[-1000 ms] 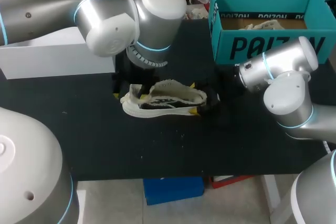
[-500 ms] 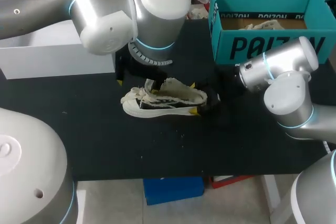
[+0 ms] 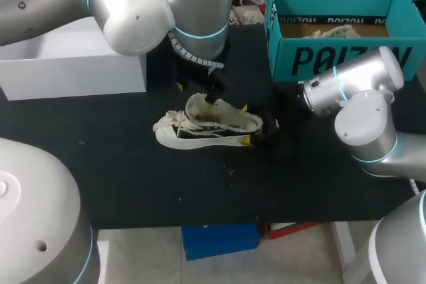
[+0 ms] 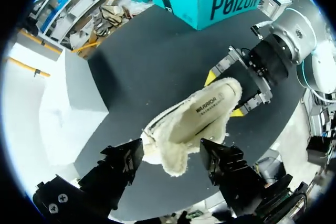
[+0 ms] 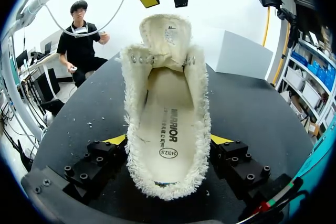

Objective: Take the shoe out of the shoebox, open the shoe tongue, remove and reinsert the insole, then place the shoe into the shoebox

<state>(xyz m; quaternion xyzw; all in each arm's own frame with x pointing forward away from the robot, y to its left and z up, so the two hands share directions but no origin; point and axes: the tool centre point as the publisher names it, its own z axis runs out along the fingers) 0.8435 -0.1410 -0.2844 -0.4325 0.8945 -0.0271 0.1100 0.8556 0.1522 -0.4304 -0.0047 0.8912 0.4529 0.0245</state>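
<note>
The shoe [image 5: 167, 66] is lined with cream fleece, shaggy and rough along collar and tongue. Its insole [image 5: 168, 121] looks smooth and matt, and the sole [image 3: 200, 142] is plain off-white rubber. The table [image 3: 133, 177] has a matt black top flecked with pale lint. The shoebox [image 3: 333, 54] is matt teal cardboard. The white box [image 3: 66, 71] is smooth and matt. The left arm [image 3: 133, 11] and right arm [image 3: 363, 118] have glossy silver shells. The right claw [image 5: 169, 140] is matt black, studded with bolt heads.

The shoe [image 3: 210, 123] lies on the worktop [image 3: 133, 184], its heel clamped in the right tool [image 3: 247, 124], so that end is blocked. The left tool [image 3: 194, 94] hangs spread over the tongue [image 3: 196, 106]. Bare worktop lies on the shoe's near side. The teal shoebox [image 3: 333, 58] and the white box [image 3: 73, 71] wall the far side.
</note>
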